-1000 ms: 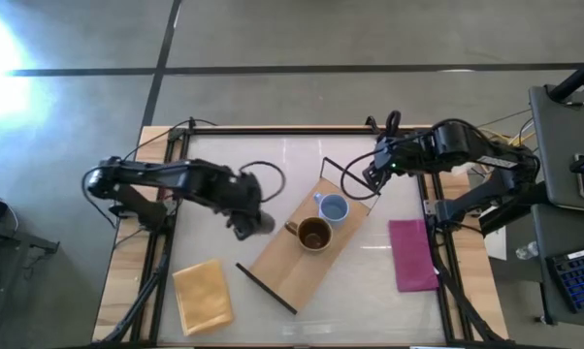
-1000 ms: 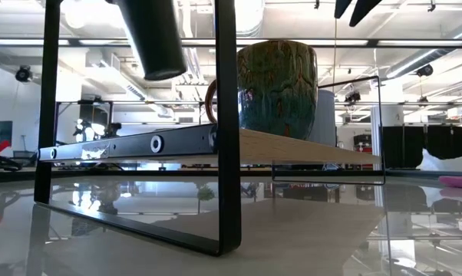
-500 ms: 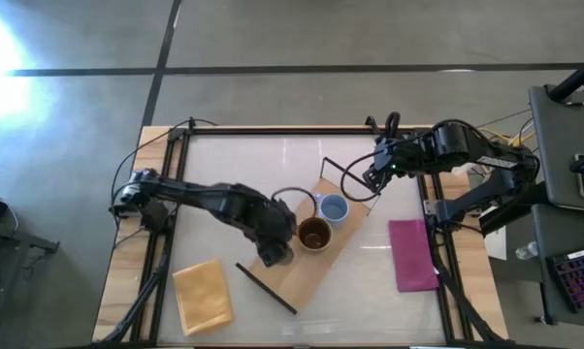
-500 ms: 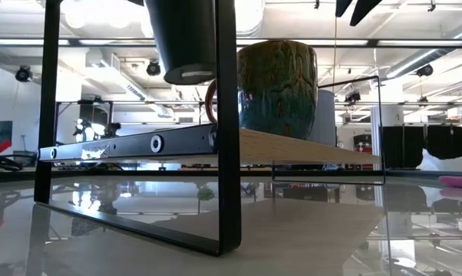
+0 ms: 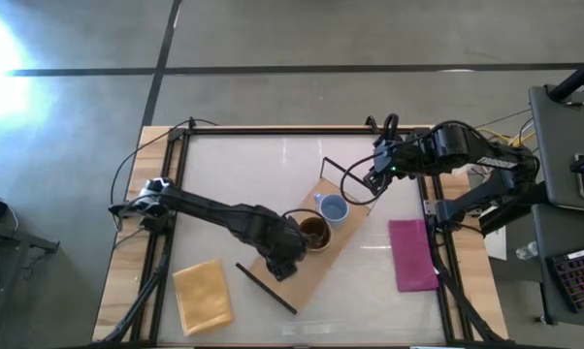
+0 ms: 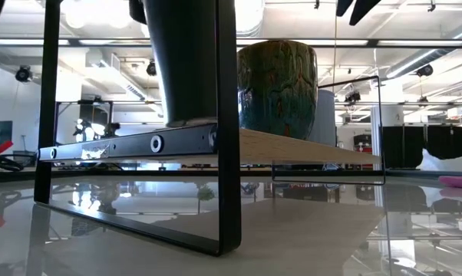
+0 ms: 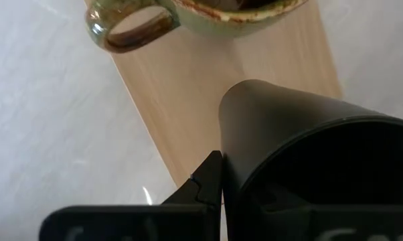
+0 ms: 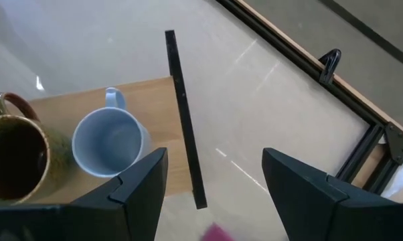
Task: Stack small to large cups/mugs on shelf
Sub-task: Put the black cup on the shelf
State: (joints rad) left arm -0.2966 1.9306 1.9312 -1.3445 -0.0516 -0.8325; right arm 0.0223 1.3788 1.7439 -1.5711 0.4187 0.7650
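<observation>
My left gripper (image 5: 288, 260) is over the near half of the shelf (image 5: 323, 254), a tan board with black end frames, and is shut on the small black cup (image 6: 186, 61). The cup stands upright with its base at the board (image 6: 292, 146), right beside the glossy brown mug (image 5: 313, 233). The light blue mug (image 5: 333, 207) stands on the board beyond the brown one. My right gripper (image 8: 215, 181) hovers open above the shelf's far end frame (image 8: 185, 114), touching nothing. My left gripper holds the black cup near its rim, coming from above and pointing down. One finger (image 7: 205, 184) lies against the outer wall (image 7: 255, 134); the cup hides the other finger. The cup is upright, its base (image 6: 186, 121) down at the shelf board.
A yellow-tan square pad (image 5: 203, 296) lies near the table's near left corner. A pink cloth (image 5: 411, 254) lies right of the shelf. The shelf sits slantwise in the table's middle, with bare tabletop toward the far left.
My left gripper carried the black cup toward the table's right and near edges, from left of the shelf to above its board, then lowered it. The cup now has its base at the board beside the brown mug. The gripper stayed shut on it.
</observation>
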